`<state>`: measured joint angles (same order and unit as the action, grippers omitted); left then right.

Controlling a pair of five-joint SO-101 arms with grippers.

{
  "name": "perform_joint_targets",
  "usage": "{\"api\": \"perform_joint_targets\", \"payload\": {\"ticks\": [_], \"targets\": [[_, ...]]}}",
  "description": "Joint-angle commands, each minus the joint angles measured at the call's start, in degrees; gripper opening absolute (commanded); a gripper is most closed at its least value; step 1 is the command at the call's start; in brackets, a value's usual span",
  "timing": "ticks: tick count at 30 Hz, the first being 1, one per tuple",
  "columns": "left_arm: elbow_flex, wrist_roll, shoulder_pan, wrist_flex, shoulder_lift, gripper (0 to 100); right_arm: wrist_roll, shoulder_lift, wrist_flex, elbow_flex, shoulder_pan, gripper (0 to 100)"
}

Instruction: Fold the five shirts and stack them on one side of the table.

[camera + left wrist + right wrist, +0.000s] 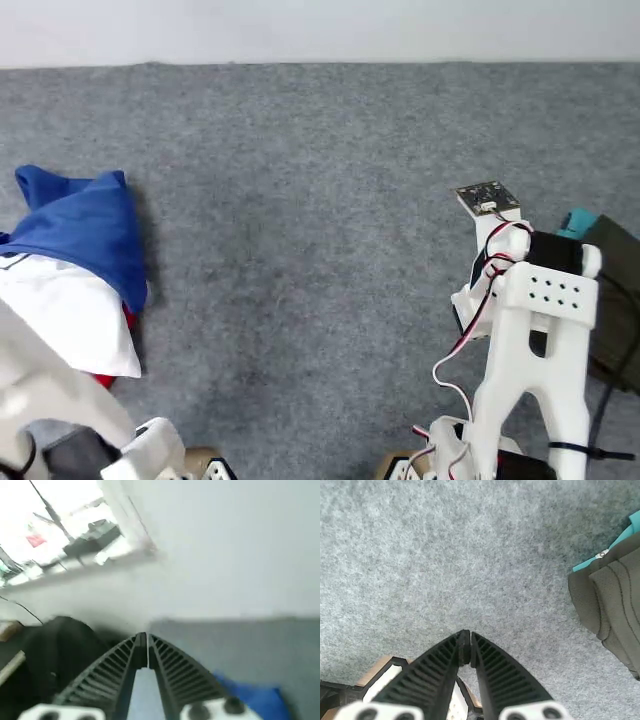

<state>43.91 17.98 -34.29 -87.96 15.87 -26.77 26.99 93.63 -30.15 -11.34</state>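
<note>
A pile of shirts lies at the table's left edge: a blue shirt (85, 225) on top, a white shirt (65, 310) under it, and a red one (128, 318) showing at the edge. A dark grey shirt (612, 290) lies over a teal one (577, 220) at the right edge. My right gripper (466, 640) is shut and empty above bare carpet, with the dark grey shirt (610, 595) and teal shirt (631, 532) off to one side. My left gripper (148, 640) is shut, holds nothing and is raised toward the wall, with blue cloth (252, 700) below it.
Grey carpet (320, 200) covers the table up to a white wall (320, 30) at the back. The right arm (530, 330) stands at the front right, and the left arm (50, 400) at the front left beside the pile. A dark object (45, 655) sits off the table.
</note>
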Motion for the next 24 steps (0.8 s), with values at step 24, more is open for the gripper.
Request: {"api": "perform_joint_targets", "payload": {"ticks": [24], "targets": [[-65.01, 19.78, -19.96, 2.64, 10.37, 11, 0.26, 2.24, -1.8, -0.09, 0.57, 0.9]]}}
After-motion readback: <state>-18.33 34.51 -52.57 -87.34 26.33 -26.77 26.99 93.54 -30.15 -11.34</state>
